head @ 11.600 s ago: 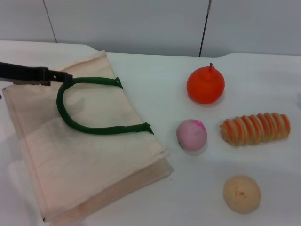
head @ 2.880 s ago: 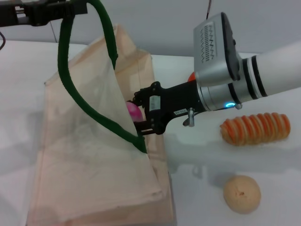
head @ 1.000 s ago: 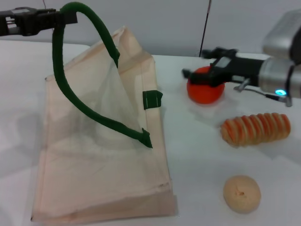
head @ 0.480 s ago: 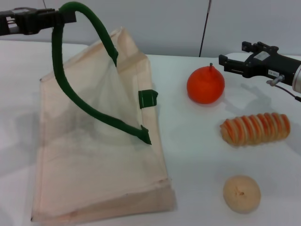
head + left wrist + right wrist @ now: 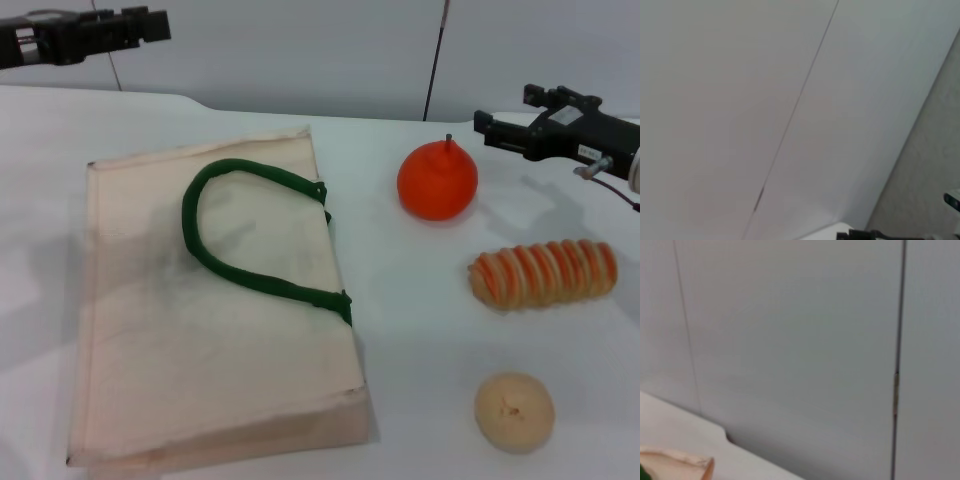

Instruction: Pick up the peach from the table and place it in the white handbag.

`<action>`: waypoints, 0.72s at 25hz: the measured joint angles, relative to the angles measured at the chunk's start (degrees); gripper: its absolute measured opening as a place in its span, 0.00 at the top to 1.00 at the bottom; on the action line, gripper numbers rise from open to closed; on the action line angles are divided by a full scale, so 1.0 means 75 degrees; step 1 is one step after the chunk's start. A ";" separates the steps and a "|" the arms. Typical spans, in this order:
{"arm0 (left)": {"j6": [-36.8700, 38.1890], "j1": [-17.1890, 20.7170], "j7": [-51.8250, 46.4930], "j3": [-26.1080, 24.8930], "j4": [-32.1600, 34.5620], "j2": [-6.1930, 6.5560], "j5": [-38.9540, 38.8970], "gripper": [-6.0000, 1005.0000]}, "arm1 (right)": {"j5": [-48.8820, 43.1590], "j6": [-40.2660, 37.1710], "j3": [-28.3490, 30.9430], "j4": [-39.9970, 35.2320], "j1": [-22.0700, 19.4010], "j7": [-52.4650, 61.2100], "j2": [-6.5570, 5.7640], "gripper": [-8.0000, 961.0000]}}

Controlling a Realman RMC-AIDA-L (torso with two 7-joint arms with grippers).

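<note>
Below the raised left gripper (image 5: 150, 25), whose fingers grasp nothing, the white handbag (image 5: 150, 350) lies flat, dark green handle (image 5: 250, 240) on top. Right gripper (image 5: 490, 128), open and empty, hovers just beyond the orange fruit (image 5: 437, 181). Peach not visible on the table (image 5: 420, 360)

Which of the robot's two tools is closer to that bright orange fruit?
The right. The right tool hangs just beyond the orange fruit, up and to its right side. The left tool is far off at the table's back left, past the white handbag.
</note>
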 joint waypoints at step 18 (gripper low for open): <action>-0.2839 0.1048 0.4585 -0.0084 0.1847 -0.1152 -0.4150 0.17 | 0.1105 0.0804 0.2654 0.1217 -0.0238 -0.2603 0.0069 0.07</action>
